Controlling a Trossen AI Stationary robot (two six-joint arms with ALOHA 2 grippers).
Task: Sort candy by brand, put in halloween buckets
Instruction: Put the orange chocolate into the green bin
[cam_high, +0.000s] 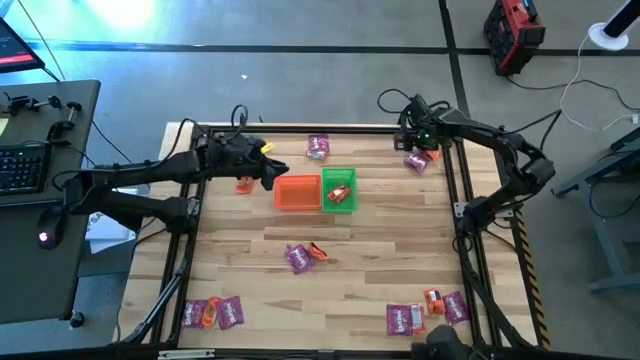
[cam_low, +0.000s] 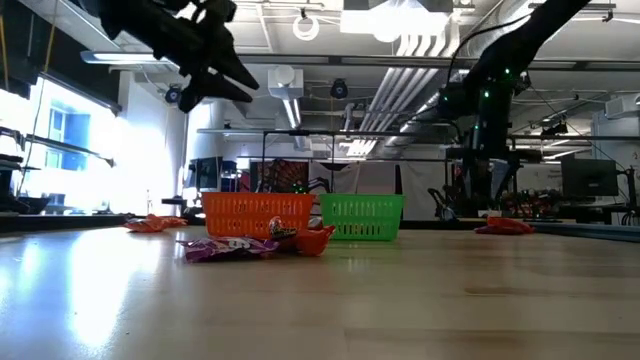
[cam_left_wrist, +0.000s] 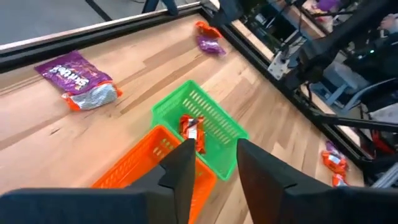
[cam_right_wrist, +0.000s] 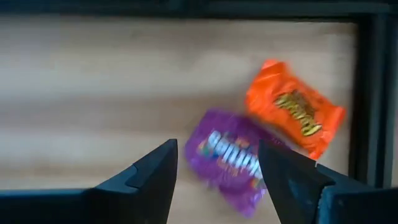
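You have barely begun: one orange-red packet (cam_left_wrist: 192, 130) lies in the green bucket (cam_high: 339, 191), the orange bucket (cam_high: 296, 192) looks empty. Roughly seven purple and six orange-red packets remain along the bench edges. Left tool (cam_left_wrist: 212, 171) hovers apart, empty; right tool (cam_right_wrist: 216, 172), apart, hangs over a purple packet (cam_right_wrist: 230, 156).

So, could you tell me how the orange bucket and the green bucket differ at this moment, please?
The orange bucket looks empty, while the green bucket holds an orange-red candy packet. The orange bucket sits nearer the left gripper, which is open above it; the green bucket sits on the side towards the right arm. Both are small, rectangular, slatted plastic baskets of about equal size, standing upright and side by side.
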